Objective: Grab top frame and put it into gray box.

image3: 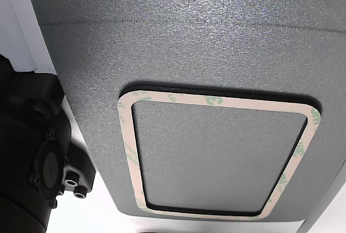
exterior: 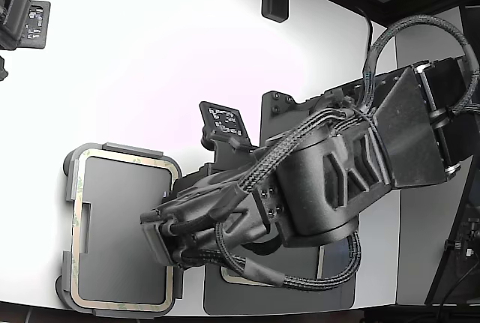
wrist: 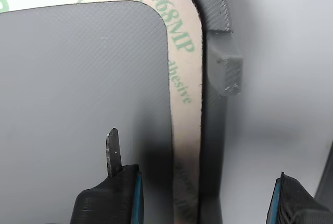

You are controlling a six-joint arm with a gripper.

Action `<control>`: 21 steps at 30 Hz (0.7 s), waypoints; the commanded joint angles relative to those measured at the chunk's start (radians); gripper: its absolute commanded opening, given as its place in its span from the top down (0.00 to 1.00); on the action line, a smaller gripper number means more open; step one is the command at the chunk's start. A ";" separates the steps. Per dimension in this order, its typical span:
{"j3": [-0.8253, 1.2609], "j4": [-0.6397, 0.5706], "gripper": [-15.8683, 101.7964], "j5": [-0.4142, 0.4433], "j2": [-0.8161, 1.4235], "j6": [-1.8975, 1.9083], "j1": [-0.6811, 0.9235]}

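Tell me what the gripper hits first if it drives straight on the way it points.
Likely the frame lying in the gray box: the open jaws straddle its edge strip. Depth is unclear, so one jaw may meet the box's floor first.

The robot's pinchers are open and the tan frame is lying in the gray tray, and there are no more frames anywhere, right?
Not quite. The gripper is open and the top frame does lie in the gray box, but the other view shows a second frame seated in a darker gray mat.
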 commanded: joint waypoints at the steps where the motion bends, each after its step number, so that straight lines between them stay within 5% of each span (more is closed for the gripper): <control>1: -0.043 0.005 0.02 0.011 0.025 -0.003 -0.015; 7: -0.043 -0.152 0.02 0.153 0.092 -0.112 -0.037; 13: 0.172 -0.356 0.02 0.391 0.368 -0.819 -0.074; 17: 0.324 -0.460 0.02 0.371 0.563 -1.302 -0.169; 21: 0.577 -0.584 0.03 0.264 0.798 -1.657 -0.311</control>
